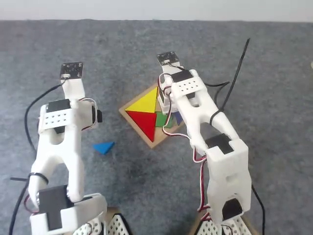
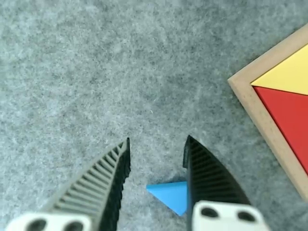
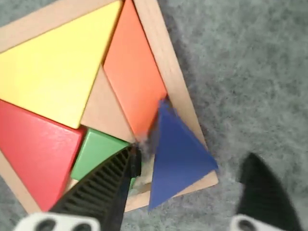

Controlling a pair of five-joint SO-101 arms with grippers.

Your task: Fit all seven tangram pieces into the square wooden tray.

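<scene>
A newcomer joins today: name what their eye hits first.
The wooden tray mid-table, with its bright yellow triangle and red triangle. A dark blue triangle lies askew over the tray's rim under the right end effector. A light blue triangle lies alone on the carpet near the left end effector.

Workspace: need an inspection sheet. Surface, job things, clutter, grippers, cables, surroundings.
Surface: grey carpet-like mat.
Job's things: wooden tray holds yellow triangle, red triangle, green piece and orange piece. The dark blue triangle overlaps the tray rim, unseated. The light blue triangle lies on the mat outside the tray.
Clutter: nothing seen.
Grippers: left gripper open, by the light blue triangle; right gripper open, astride the dark blue triangle.
Cables: black cable lies across the mat beside one arm.
Surroundings: pale wall.
</scene>
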